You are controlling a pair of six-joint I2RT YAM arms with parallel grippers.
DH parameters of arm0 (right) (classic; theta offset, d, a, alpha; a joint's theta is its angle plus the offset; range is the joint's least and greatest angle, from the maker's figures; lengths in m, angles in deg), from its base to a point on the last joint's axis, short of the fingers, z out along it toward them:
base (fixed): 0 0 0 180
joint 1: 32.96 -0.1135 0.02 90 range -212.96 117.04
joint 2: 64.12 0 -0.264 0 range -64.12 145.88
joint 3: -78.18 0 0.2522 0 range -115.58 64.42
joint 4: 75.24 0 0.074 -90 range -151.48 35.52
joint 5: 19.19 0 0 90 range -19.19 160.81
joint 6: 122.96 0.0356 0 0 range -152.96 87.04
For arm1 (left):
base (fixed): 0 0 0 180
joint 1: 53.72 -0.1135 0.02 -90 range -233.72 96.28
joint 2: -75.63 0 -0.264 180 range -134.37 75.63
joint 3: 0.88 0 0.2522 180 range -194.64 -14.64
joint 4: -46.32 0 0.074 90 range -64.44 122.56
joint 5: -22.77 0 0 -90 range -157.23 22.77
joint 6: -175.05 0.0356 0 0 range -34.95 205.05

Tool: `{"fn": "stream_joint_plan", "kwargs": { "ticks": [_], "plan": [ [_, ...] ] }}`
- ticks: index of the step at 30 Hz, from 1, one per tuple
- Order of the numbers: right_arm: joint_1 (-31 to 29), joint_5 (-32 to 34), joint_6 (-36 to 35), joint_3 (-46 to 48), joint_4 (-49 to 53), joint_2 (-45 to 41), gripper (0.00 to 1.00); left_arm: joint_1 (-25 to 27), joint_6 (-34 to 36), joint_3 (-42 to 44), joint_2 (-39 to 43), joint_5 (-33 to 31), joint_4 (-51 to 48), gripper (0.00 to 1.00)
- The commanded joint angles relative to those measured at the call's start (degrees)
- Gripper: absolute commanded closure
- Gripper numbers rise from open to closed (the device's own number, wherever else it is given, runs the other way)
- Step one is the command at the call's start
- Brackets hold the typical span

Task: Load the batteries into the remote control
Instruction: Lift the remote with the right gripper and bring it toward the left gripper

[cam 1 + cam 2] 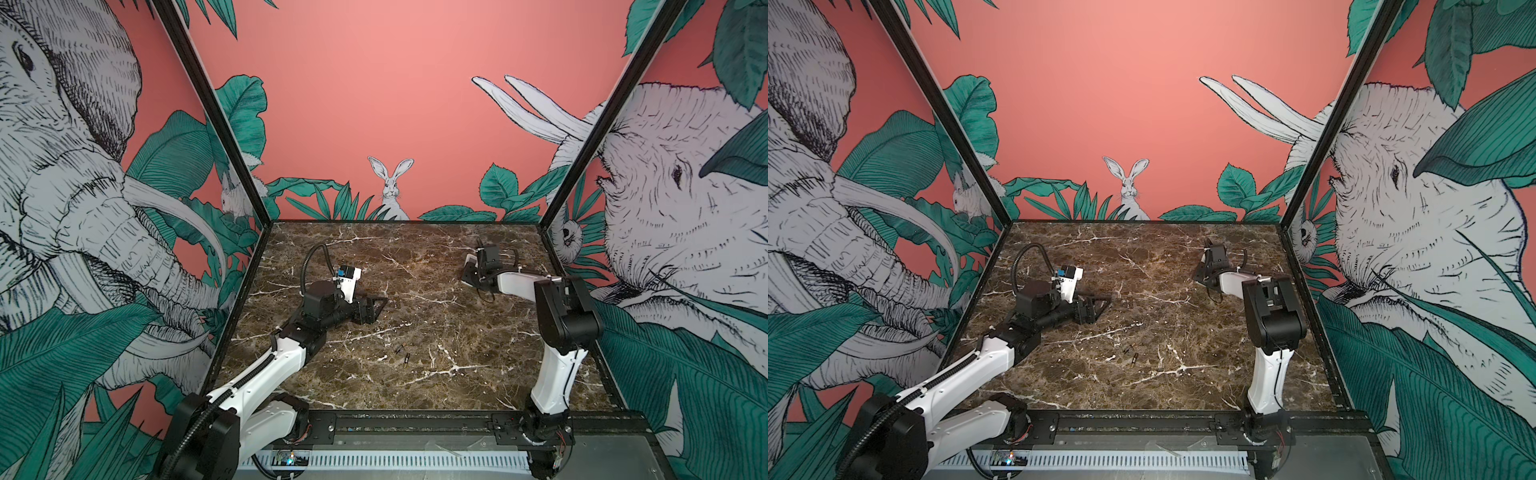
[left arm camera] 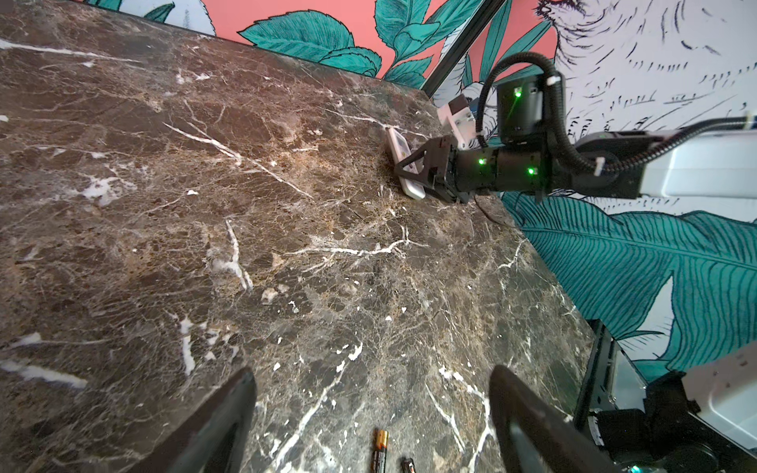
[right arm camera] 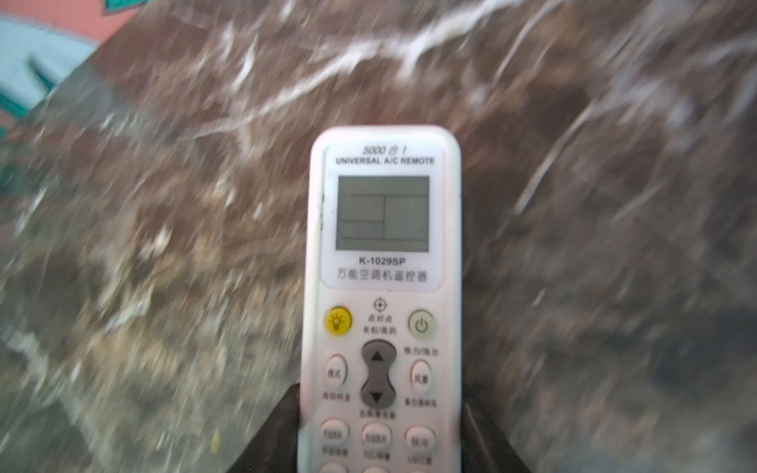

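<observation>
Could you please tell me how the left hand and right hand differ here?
The left hand is open and empty, while the right hand is shut on the remote control. The left hand is near the batteries around mid-table; the right hand is toward the far right corner. Both are black, but only the right one is low over the marble table.
</observation>
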Motion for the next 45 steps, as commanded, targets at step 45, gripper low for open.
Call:
{"fn": "stream_joint_plan", "kwargs": {
  "ticks": [45],
  "plan": [
    [-35.32, -32.49, 1.34, 27.45, -54.26, -37.77, 0.94, 4.32, -14.88, -6.72, 5.45, 27.31, 24.12, 0.18]
  ]
}}
